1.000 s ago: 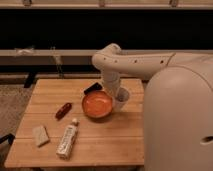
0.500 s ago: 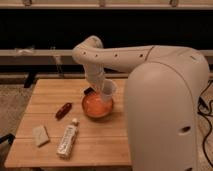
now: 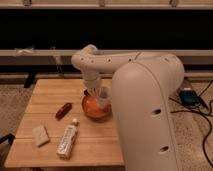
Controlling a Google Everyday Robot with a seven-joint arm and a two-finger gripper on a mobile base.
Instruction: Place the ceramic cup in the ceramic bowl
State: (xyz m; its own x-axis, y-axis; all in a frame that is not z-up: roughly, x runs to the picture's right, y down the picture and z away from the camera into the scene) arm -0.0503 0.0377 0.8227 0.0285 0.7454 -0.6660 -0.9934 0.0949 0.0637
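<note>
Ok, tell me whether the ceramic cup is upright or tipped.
Upright: the ceramic cup is mouth-up, let go by the gripper, at the right rim of the ceramic bowl. Whether it touches the bowl, cannot tell.

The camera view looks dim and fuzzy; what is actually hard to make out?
Camera view: soft overall, dark background, warm light on the wooden table. The pincer over the ceramic bowl blurs into the ceramic cup; the bottle label is unreadable.

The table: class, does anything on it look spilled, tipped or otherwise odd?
The white bottle lies on its side on the table. The gripper has let go of the ceramic cup at the ceramic bowl; nothing looks spilled.
</note>
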